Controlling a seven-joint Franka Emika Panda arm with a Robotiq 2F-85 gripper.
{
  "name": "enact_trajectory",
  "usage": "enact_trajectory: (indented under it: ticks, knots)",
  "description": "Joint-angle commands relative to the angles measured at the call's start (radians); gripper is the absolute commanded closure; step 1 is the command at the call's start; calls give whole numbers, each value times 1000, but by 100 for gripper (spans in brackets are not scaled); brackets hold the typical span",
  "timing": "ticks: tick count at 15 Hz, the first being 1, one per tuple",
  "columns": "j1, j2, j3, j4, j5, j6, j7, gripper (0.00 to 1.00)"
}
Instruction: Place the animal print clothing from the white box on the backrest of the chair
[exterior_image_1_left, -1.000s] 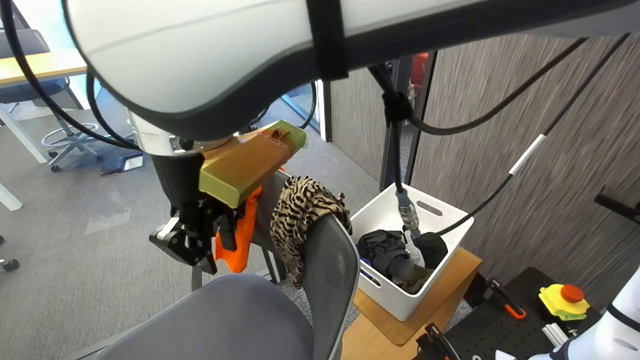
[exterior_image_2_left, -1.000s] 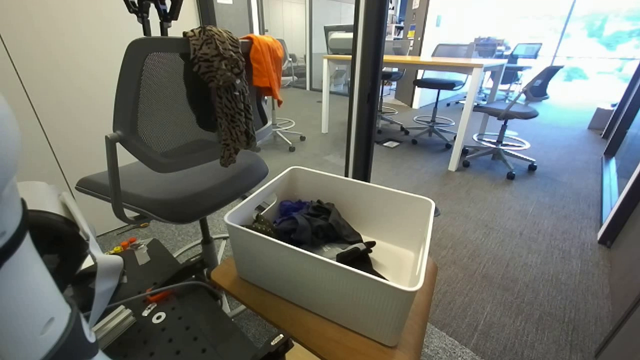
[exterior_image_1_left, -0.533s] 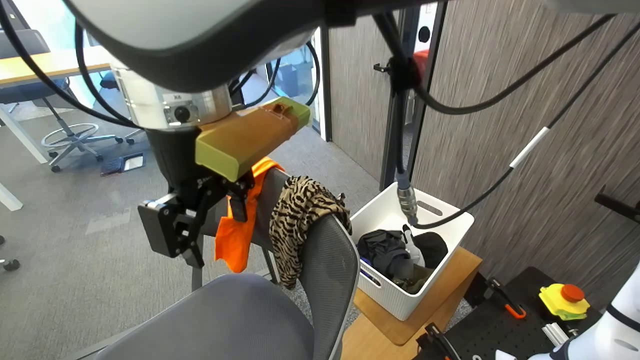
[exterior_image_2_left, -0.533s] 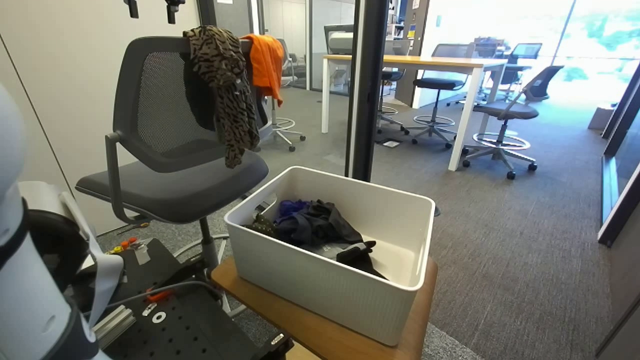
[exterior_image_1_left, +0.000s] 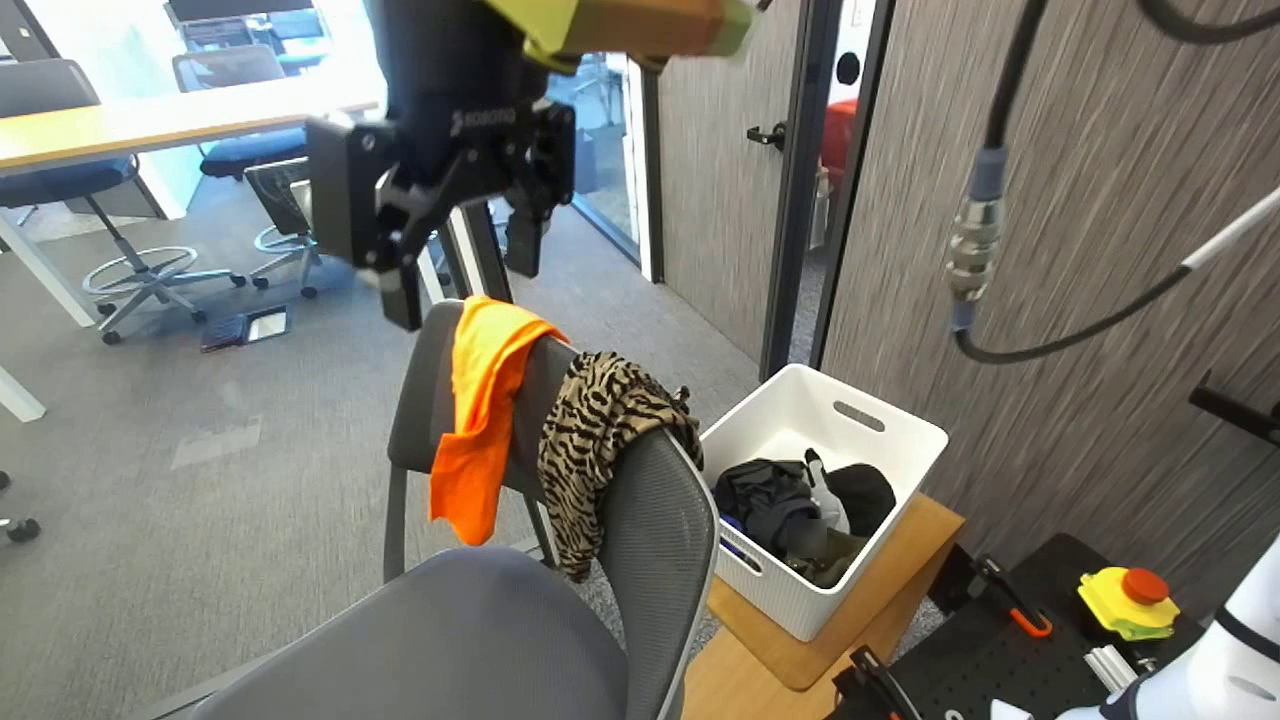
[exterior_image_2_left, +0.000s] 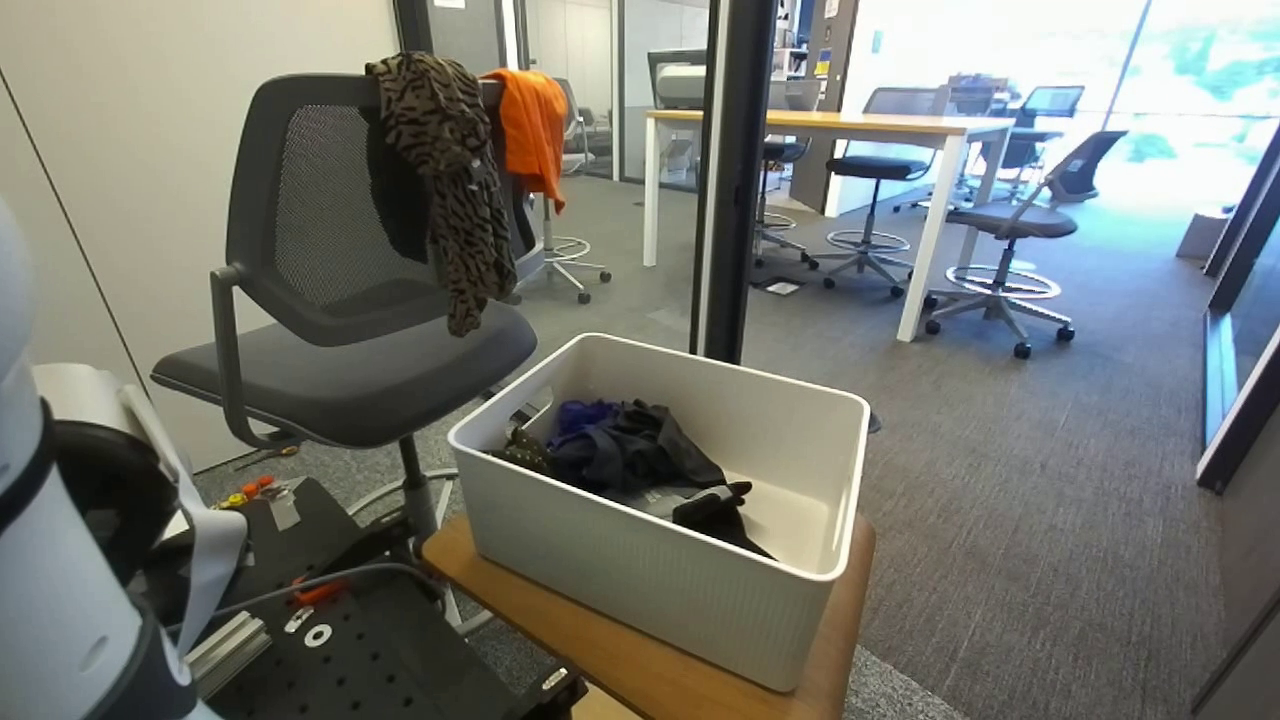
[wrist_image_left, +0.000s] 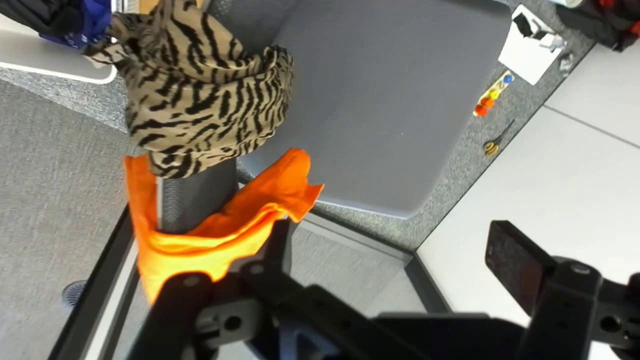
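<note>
Gripper (exterior_image_1_left: 463, 272) is up vs. 0.5 s ago: in an exterior view it's now above the top edge of the backrest (exterior_image_1_left: 655, 530), apart from the orange cloth (exterior_image_1_left: 482, 400). Jaws are released, w/ the 2 fingers (wrist_image_left: 515, 265) spread wide in the wrist view. Animal print clothing (exterior_image_1_left: 600, 440) keeps approx. the same pos., draped over the top of the backrest of the chair (exterior_image_1_left: 450, 640), 1 end hanging well down. Orange cloth hangs over the same backrest just beside it, w/ bare backrest b/w the 2 in the wrist view. White box (exterior_image_2_left: 650, 575) stands nr. the chair on a wooden board (exterior_image_2_left: 600, 650), w/ dark clothes (exterior_image_2_left: 640, 450) + a blue piece (exterior_image_2_left: 585, 418) inside. Bkgd in an exterior view: a table (exterior_image_2_left: 800, 122) w/ chairs (exterior_image_2_left: 880, 167).
</note>
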Motion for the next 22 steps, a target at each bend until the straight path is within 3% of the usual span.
enact_trajectory:
  ticks: [1, 8, 11, 18, 22]
  knots:
    - [-64, -158, -74, -102, 46, 9, 22, 0]
    - [-187, -307, -185, -330, -11, 16, -13, 0]
    - [-215, -347, -225, -463, -40, 14, -88, 0]
    - [-259, -586, -316, -716, -131, -123, -229, 0]
    - [-268, -714, -353, -790, -169, -198, -291, 0]
